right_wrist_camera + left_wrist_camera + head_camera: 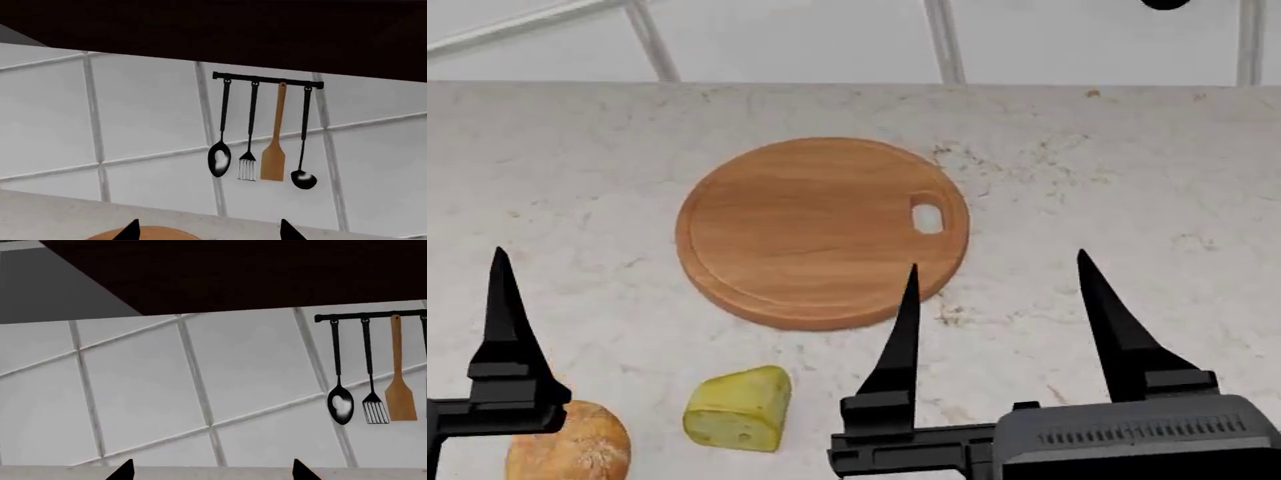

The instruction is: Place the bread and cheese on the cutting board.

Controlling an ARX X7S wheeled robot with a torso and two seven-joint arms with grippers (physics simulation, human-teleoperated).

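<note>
The cutting board (822,232) lies bare on the pale tabletop (1121,170), just ahead of the right pincer (998,300), whose prongs stand spread apart and hold nothing. The cheese (739,408) sits just to that pincer's left, between it and the left pincer (501,330). The bread (567,445) lies right beside the left pincer, which points forward and low and is likewise open and holding nothing.

The bread (567,445) is cut off by the head view's lower edge and partly hidden behind the left gripper (454,330), of which only one finger shows.
</note>
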